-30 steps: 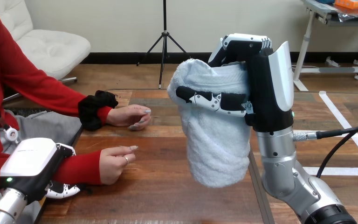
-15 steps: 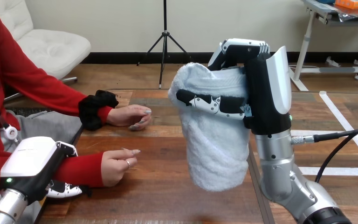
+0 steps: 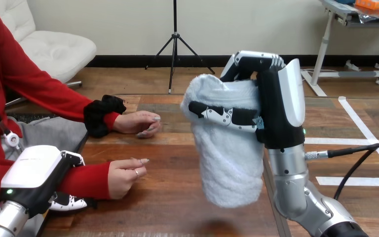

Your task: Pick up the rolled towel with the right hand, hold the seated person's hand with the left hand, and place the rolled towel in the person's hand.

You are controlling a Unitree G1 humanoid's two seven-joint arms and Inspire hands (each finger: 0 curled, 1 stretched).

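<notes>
- Head view: my right hand (image 3: 275,111) is raised above the table (image 3: 168,210) and it carries the rolled towel (image 3: 229,165). The thumb lies across the front of the roll and the fingers curl over its top edge, so the towel is clamped between them.
- The towel is in the air, not touching the wood. Its long axis stands almost upright, with the lower end hanging free below the hand.
- My left hand (image 3: 32,173) is low at the left edge, at the person's forearm (image 3: 81,178) in the red sleeve. Fingers (image 3: 68,201) show under the sleeve and a black part lies over it, so I judge that the hand is closed round the forearm, but the sleeve hides much of the contact.
- The person's near hand (image 3: 123,174) rests on the table just beyond my left hand, loosely curled. It lies to the left of the towel and lower, clearly apart from it.
- The person's far hand (image 3: 138,123) rests further back and plays no part.
- For the next move, I think the towel must go left and down, and the roll must probably turn flatter to fit the palm.
</notes>
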